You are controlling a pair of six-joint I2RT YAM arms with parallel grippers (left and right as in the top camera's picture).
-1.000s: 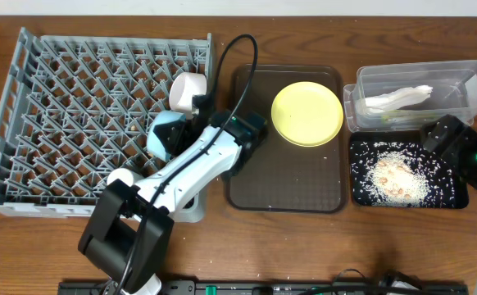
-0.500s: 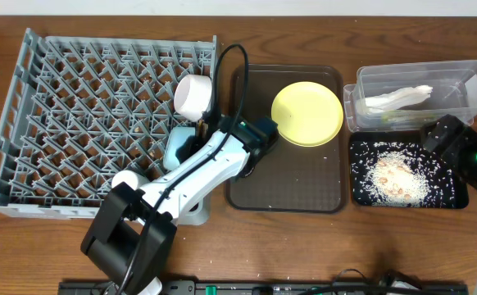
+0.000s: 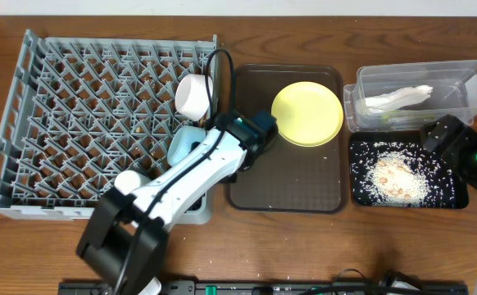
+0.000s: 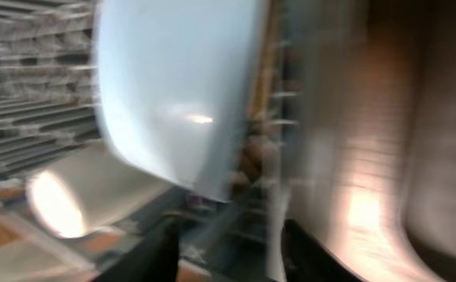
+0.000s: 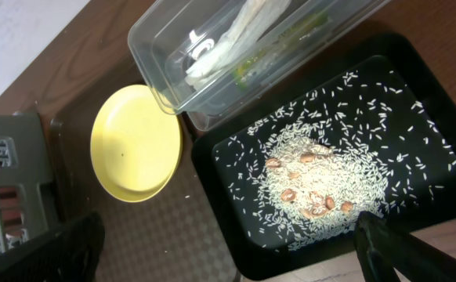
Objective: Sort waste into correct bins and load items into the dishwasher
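The grey dishwasher rack (image 3: 74, 123) holds a light blue bowl (image 3: 185, 145) and a white bowl (image 3: 193, 94) along its right edge. My left gripper (image 3: 253, 141) hovers just right of the blue bowl, over the rack's edge, open and empty. In the blurred left wrist view the blue bowl (image 4: 173, 86) fills the top, with my left gripper (image 4: 232, 254) apart from it below. A yellow plate (image 3: 306, 113) lies on the brown tray. The clear tub (image 3: 460, 82) holds the napkin (image 3: 398, 98) and a green wrapper (image 5: 275, 51). Rice crumbs (image 3: 394, 176) cover the black tray (image 3: 361, 192). My right gripper (image 3: 460, 152) hangs wide open above it.
The large dark brown serving tray (image 3: 288, 180) sits between the rack and the two bins. My left arm (image 3: 173, 180) crosses the rack's near right corner. Bare wooden table runs along the front edge.
My left gripper has opened, let go of the light blue bowl in the rack, and drawn slightly right toward the brown tray. The rack and white bowl shifted a little. The right arm stayed still.
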